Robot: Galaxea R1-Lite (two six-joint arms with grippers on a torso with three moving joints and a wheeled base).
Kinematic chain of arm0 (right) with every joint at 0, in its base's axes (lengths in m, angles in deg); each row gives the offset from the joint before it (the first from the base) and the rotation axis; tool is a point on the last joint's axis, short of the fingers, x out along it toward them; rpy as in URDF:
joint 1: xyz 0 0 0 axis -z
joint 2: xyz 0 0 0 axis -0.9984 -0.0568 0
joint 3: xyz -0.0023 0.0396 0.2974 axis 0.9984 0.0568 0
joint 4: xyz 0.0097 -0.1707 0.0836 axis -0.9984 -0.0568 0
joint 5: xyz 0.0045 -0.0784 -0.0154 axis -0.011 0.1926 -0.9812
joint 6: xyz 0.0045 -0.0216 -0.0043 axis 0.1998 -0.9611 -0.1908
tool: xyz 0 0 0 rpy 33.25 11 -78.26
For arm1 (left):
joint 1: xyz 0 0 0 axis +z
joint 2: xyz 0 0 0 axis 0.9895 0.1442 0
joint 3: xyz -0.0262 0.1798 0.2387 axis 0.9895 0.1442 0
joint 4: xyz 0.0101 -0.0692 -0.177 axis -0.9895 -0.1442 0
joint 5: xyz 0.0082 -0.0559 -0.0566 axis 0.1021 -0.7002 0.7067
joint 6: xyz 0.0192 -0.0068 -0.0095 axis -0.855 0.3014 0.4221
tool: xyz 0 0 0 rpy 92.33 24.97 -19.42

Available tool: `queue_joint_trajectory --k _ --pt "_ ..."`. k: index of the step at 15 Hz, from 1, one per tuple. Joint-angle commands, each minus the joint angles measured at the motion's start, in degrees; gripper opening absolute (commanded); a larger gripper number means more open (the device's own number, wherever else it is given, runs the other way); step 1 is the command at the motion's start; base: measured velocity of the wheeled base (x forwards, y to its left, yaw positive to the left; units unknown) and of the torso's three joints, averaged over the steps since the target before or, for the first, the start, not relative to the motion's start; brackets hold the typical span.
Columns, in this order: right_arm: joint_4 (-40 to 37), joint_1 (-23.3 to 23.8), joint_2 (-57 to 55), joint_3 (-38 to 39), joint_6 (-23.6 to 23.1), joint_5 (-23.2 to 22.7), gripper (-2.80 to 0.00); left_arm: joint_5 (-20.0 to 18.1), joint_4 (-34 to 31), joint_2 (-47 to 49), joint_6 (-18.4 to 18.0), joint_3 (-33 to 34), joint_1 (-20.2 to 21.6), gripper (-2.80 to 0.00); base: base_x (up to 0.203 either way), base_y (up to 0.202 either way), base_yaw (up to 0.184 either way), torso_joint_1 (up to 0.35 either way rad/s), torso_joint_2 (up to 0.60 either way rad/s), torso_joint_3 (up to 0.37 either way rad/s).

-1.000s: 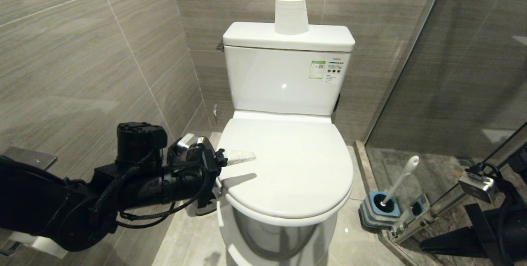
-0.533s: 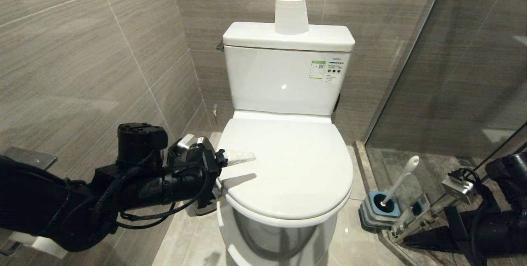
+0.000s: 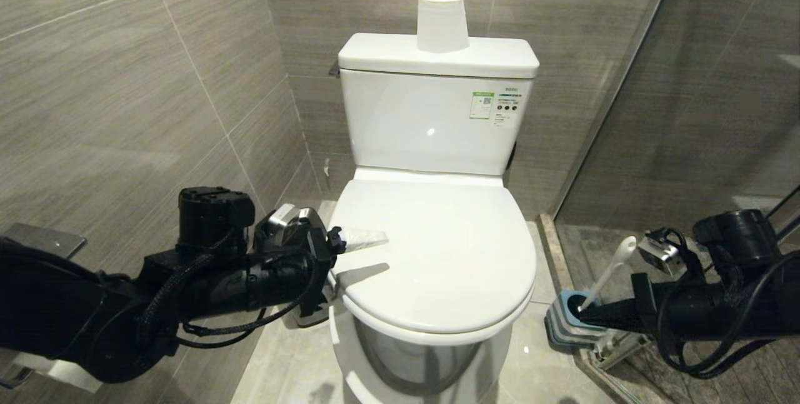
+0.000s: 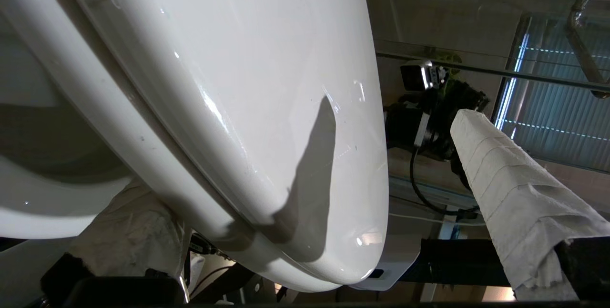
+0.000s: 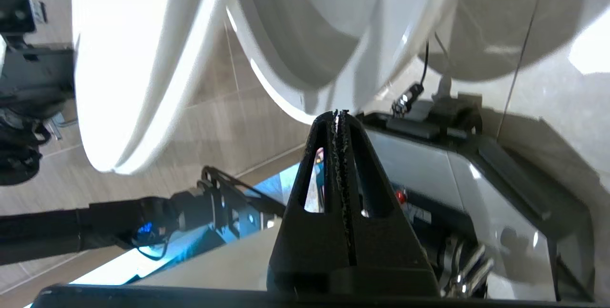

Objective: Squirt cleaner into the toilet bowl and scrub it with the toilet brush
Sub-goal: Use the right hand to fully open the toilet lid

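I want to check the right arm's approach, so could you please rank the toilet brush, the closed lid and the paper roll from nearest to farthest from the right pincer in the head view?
From the right pincer:
1. Toilet brush, beside it in its holder.
2. Closed lid, toward the middle.
3. Paper roll, up on the tank.

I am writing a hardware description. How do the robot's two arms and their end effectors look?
Both arms are matte black with loose black braided cables and a silver camera at the wrist. The left end effector has fingers wrapped in white cloth tape. The right end effector has bare black triangular fingers with cut-out slots.
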Motion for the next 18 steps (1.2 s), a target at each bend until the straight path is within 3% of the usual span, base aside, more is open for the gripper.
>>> queue_joint_trajectory --k 1,5,18 --pt "0.1 -2.4 -1.6 -2.3 0.1 -0.3 -2.8 -0.2 0.3 -0.1 0.3 0.0 0.0 0.0 0.0 0.0 0.0 0.0 0.0 0.0" --pt "0.3 -6.5 -3.7 -5.9 -0.4 0.1 -2.8 -0.2 0.3 -0.3 0.3 -0.2 -0.1 0.0 0.0 0.0 0.0 0.0 0.0 0.0" --pt "4.9 -9.6 -11.0 -10.9 -0.2 1.8 -2.8 -0.2 0.3 -0.5 0.4 -0.4 -0.2 0.0 0.0 0.0 0.0 0.0 0.0 0.0"
